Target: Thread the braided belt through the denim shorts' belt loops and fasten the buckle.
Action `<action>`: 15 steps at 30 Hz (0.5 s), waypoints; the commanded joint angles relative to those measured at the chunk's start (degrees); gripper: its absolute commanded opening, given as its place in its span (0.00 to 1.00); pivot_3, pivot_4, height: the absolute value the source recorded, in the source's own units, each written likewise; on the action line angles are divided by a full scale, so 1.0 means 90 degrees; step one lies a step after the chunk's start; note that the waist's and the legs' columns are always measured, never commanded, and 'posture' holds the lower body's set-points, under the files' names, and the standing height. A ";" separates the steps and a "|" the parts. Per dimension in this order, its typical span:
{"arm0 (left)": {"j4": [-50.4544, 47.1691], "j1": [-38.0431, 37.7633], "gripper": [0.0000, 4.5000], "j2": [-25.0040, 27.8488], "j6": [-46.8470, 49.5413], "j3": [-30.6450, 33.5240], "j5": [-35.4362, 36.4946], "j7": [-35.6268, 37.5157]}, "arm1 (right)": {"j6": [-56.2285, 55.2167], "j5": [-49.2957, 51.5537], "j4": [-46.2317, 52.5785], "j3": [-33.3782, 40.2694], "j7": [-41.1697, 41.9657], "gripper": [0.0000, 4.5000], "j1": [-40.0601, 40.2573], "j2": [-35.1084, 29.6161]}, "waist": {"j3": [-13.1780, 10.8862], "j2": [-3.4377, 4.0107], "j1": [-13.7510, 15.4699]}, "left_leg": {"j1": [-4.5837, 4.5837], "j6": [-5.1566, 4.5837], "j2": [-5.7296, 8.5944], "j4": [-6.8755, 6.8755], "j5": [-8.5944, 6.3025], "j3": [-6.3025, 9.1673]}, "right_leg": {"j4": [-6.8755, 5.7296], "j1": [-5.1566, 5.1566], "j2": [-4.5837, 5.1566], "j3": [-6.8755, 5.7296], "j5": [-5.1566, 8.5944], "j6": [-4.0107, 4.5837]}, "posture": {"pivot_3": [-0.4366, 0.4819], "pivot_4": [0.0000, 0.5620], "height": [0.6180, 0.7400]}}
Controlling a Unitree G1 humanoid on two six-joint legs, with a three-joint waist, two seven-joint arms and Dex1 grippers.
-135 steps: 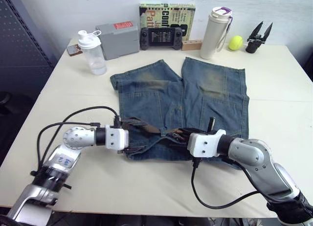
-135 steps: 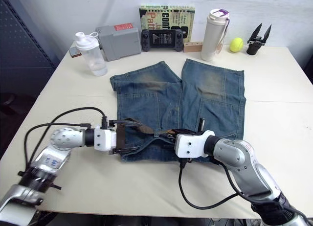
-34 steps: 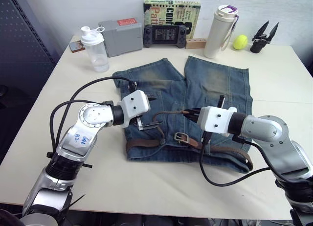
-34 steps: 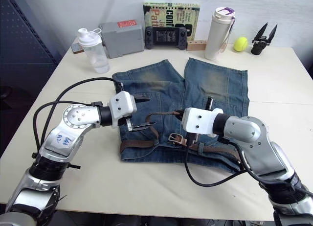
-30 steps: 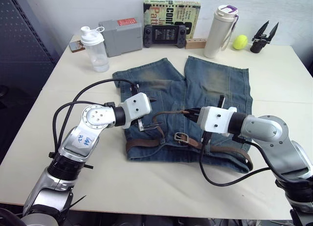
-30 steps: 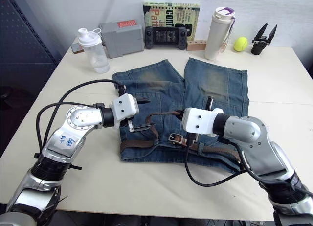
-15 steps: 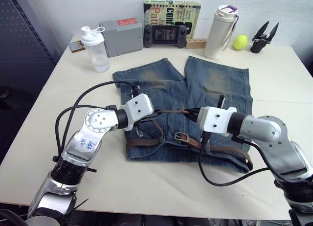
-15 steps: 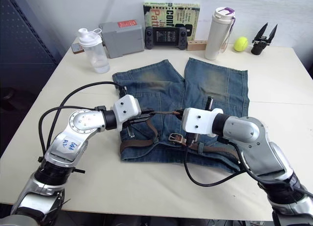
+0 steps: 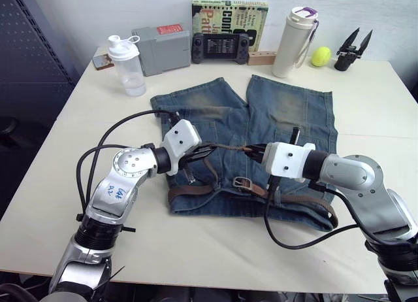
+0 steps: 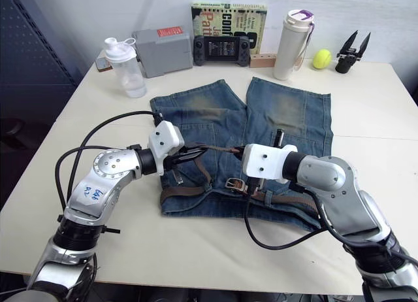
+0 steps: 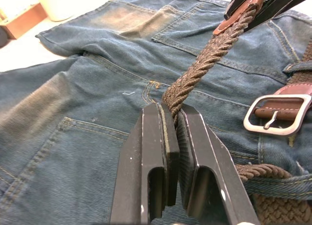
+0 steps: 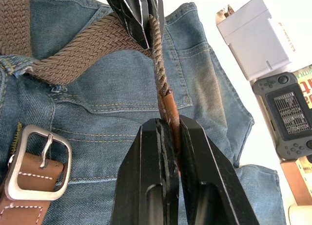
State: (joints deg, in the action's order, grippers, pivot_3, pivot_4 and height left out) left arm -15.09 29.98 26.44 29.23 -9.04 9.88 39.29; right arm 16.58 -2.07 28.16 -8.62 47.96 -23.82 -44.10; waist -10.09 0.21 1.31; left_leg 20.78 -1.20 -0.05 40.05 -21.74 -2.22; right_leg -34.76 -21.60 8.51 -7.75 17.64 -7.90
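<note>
From the head cameras: the faded blue denim shorts (image 9: 245, 135) lie flat on the cream desk (image 9: 366, 99), waistband toward the robot, with the dark-brown braided belt (image 9: 225, 148) stretched taut between the left gripper (image 9: 208, 150) and the right gripper (image 9: 253, 151) above the fly. The free end's long axis runs straight from one set of jaws to the other; the rectangular silver metal buckle (image 9: 243, 182) lies on the waistband just below, nearer the right arm, so the tip likely has to swing down toward it. At the desk's far edge stand a clear shaker bottle (image 9: 126, 65) and a white flask (image 9: 291, 33); contents cannot be told.

Left wrist: the jaws are clenched on the braided cord, the buckle (image 11: 277, 114) just beside.

Right wrist: the jaws are clamped on the belt's smooth tan tip (image 12: 169, 109), the buckle (image 12: 40, 160) flat on denim nearby.
</note>
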 commanded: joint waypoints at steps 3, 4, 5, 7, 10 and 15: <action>-0.0361 -0.0063 0.00 -0.0013 0.0132 0.0119 0.0257 0.0023 | 0.0850 0.0569 0.0620 0.0430 -0.0236 0.61 0.0077 0.0365 | 0.0000 0.0000 0.0004 | 0.0000 0.0000 -0.0001 0.0001 0.0000 0.0002 | -0.0001 0.0000 0.0000 -0.0001 0.0000 0.0000 | 0.48 0.27 0.92; -0.0390 -0.0086 0.00 -0.0018 0.0209 0.0125 0.0282 0.0000 | 0.1155 0.0774 0.0784 0.0648 -0.0216 0.68 0.0207 0.0347 | 0.0000 0.0000 0.0005 | 0.0000 0.0000 0.0000 0.0001 0.0000 0.0002 | -0.0002 0.0000 0.0000 0.0000 0.0000 0.0000 | 0.48 0.27 0.92; -0.0433 -0.0098 0.00 -0.0036 0.0329 0.0145 0.0329 -0.0030 | 0.1337 0.0894 0.0929 0.0857 -0.0153 0.79 0.0395 0.0245 | 0.0000 0.0000 0.0017 | 0.0000 0.0000 0.0001 0.0001 0.0000 0.0002 | -0.0002 0.0000 0.0001 0.0000 0.0000 0.0000 | 0.48 0.27 0.92; -0.0491 -0.0118 0.00 -0.0029 0.0451 0.0159 0.0352 -0.0059 | 0.1645 0.1105 0.1213 0.1140 -0.0019 0.79 0.0774 0.0049 | 0.0000 0.0000 0.0035 | 0.0007 0.0000 0.0003 0.0002 0.0000 0.0015 | -0.0003 0.0000 0.0001 -0.0001 0.0000 0.0000 | 0.48 0.27 0.92; -0.0551 -0.0129 0.00 -0.0024 0.0702 0.0186 0.0353 -0.0177 | 0.1976 0.1422 0.1629 0.1371 0.0033 0.79 0.1294 -0.0079 | 0.0000 0.0000 0.0023 | 0.0019 0.0000 0.0007 0.0007 0.0000 0.0017 | -0.0001 0.0000 0.0001 -0.0001 0.0000 0.0000 | 0.48 0.27 0.92; -0.0558 -0.0085 0.00 -0.0073 0.0987 0.0253 0.0380 -0.0357 | 0.2238 0.1471 0.2061 0.1353 -0.0162 0.79 0.2358 -0.0128 | 0.0000 0.0000 0.0013 | 0.0014 -0.0001 0.0004 0.0005 0.0001 0.0017 | -0.0002 0.0000 -0.0001 0.0002 0.0000 0.0000 | 0.48 0.27 0.92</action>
State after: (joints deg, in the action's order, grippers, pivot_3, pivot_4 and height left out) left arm -17.75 28.66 25.88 37.75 -7.84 12.46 36.62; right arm 36.53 10.72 44.00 2.65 47.51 -2.54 -45.08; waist -10.09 0.21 1.42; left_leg 20.90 -1.21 -0.01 40.10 -21.73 -2.09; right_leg -34.77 -21.60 8.51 -7.71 17.63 -7.90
